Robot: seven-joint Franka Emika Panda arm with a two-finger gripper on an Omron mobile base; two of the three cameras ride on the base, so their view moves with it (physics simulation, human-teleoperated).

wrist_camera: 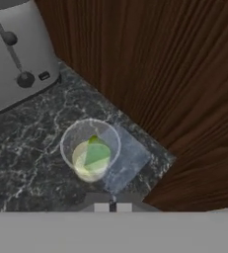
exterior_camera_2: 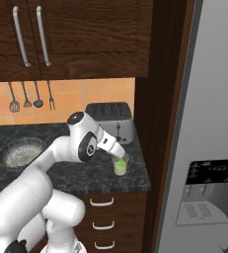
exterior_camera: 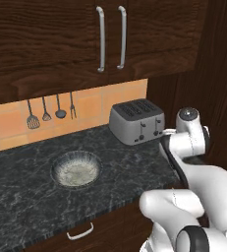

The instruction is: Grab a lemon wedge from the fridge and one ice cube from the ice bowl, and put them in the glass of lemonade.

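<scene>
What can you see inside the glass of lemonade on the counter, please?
Inside the glass of lemonade, pale yellow-green liquid fills the bottom, with the lemon wedge in it. No ice cube is visible in the glass; the wedge hides whatever lies beneath it.

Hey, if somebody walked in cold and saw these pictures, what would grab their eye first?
Probably the white arm stretched over the dark counter, its shut claw poised above the glass near the counter's right end. A green wedge sits in the glass's pale drink. Next come the silver toaster by the orange tiles, the ice bowl to its left, and the grey fridge at far right.
</scene>
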